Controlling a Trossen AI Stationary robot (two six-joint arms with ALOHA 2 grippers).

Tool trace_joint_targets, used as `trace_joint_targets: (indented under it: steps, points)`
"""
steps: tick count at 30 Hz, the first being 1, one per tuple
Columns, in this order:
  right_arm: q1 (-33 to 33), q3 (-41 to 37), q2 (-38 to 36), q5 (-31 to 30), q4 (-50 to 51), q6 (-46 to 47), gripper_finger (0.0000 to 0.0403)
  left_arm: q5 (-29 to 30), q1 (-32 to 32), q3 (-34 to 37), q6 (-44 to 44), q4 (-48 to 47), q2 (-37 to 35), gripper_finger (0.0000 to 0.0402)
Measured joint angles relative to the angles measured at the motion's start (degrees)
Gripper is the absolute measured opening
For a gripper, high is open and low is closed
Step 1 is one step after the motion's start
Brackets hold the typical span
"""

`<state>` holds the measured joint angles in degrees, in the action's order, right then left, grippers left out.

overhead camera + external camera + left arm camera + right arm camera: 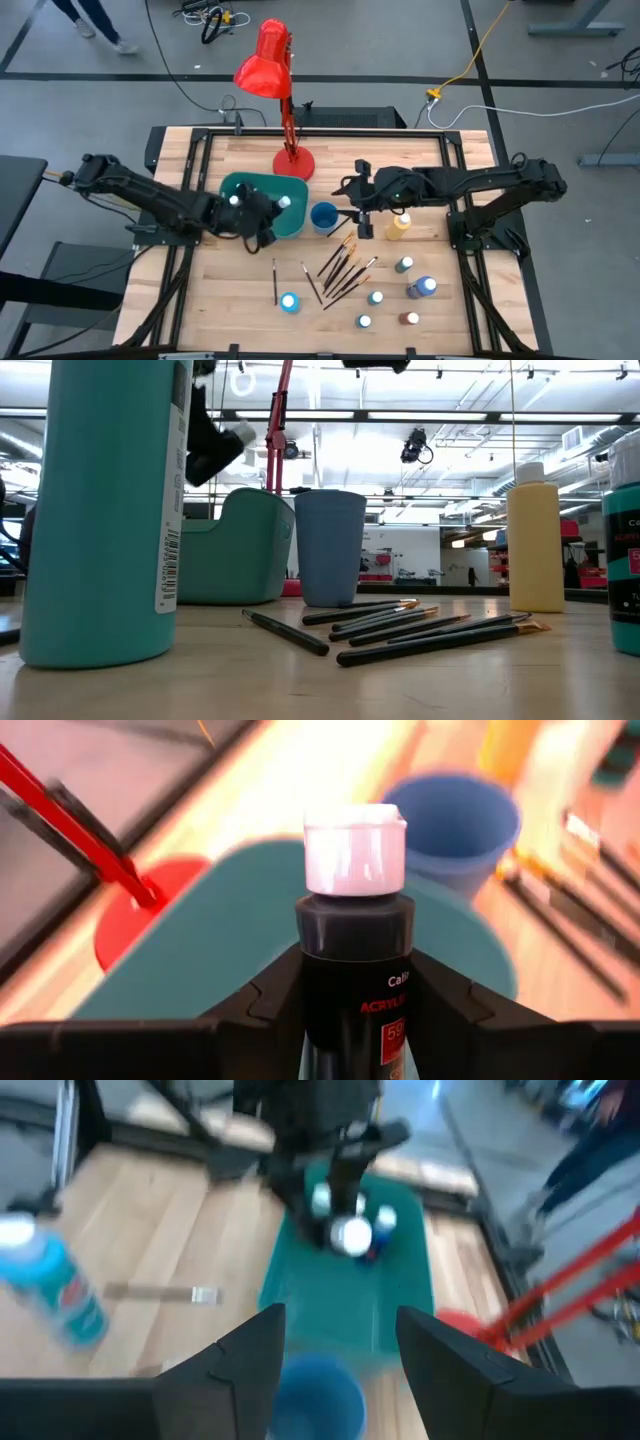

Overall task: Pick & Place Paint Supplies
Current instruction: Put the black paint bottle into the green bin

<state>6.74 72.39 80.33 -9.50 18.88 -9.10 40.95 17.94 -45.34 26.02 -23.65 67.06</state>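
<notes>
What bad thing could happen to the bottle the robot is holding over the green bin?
1. The left gripper grips the black paint bottle above the teal bin, near its edge; released off-centre, it might hit the rim and tumble out.
2. Bottles already lie in the bin, so it could land on them and bounce.
3. The open right gripper hovers near the blue cup and might knock it.

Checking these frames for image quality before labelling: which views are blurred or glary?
Right wrist view: smeared throughout, teal bin and blue cup soft. Left wrist view: held black paint bottle sharp, background blurred. Low view: bright ceiling lights behind; near teal bottle looms large. High view: evenly lit.
</notes>
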Motion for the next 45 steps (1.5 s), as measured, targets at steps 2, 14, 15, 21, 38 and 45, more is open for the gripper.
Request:
trace_joint_targets:
  steps: [2, 14, 15, 21, 38, 45]
  points:
    - [0.0, -3.9, 0.1, 0.1, -9.5, 0.0, 0.0204, 5.6, 2.7, 0.9, 0.2, 3.2, 0.0, 0.0144]
    - [-2.7, -12.4, 12.6, 9.5, -48.1, 5.6, 0.0204, 18.4, 8.8, 3.3, -0.9, 12.2, 0.0, 0.0147]
    - [-2.9, -11.9, 14.3, 9.6, -49.2, 5.6, 0.0204, 18.3, 8.8, 3.3, -1.1, 12.6, 0.0, 0.0147]
    - [-4.5, -9.8, 21.4, 8.6, -56.2, 7.9, 0.0203, 18.5, 8.8, 3.3, -4.3, 14.8, 0.0, 0.0146]
    - [-8.2, -9.3, 23.7, 16.9, -64.8, 17.2, 0.0203, 19.7, 8.5, 3.2, -11.7, 24.6, 0.4, 0.0149]
    - [-8.1, -9.3, 23.7, 18.2, -65.1, 17.1, 0.0203, 15.4, 6.4, 3.2, -19.7, 35.0, 5.1, 0.0138]
